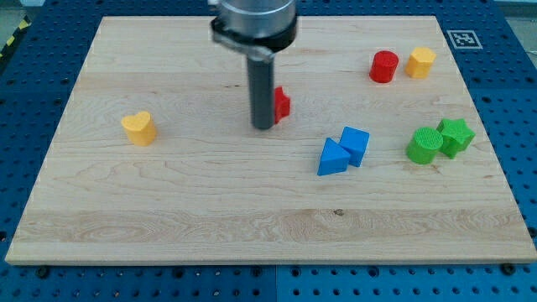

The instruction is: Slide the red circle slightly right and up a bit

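One red block sits just right of my tip.

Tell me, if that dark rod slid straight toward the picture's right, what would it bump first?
Almost at once my tip would meet the red block right beside it, apparently touching, its shape partly hidden.

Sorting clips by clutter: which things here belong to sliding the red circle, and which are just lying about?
Job in hand:
- red circle, at the view's upper right
- my tip, far from it, touching or just left of a half-hidden red block whose shape is unclear

Lying about:
- yellow heart
- yellow block beside the red circle
- blue triangle
- blue block
- green cylinder
- green star
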You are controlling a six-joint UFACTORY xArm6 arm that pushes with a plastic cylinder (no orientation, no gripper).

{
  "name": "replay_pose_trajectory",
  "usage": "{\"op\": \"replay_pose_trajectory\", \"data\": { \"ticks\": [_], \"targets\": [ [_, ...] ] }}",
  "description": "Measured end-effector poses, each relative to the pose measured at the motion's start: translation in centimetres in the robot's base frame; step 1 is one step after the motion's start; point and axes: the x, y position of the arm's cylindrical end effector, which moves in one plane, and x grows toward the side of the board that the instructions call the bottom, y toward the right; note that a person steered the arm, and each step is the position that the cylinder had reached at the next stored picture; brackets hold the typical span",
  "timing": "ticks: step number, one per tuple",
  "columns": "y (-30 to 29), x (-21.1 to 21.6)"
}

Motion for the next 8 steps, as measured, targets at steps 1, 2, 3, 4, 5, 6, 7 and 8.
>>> {"op": "replay_pose_trajectory", "data": {
  "ticks": [1,2,3,4,5,6,7,8],
  "targets": [
    [4.0,-8.1],
    [4.3,-9.7],
    [4.3,-9.2],
    [7.0,-7.6],
    [12.5,-7.0],
    [19.1,-6.4],
    [24.2,-5.9],
    [28.1,-5.9]
  ]
}}
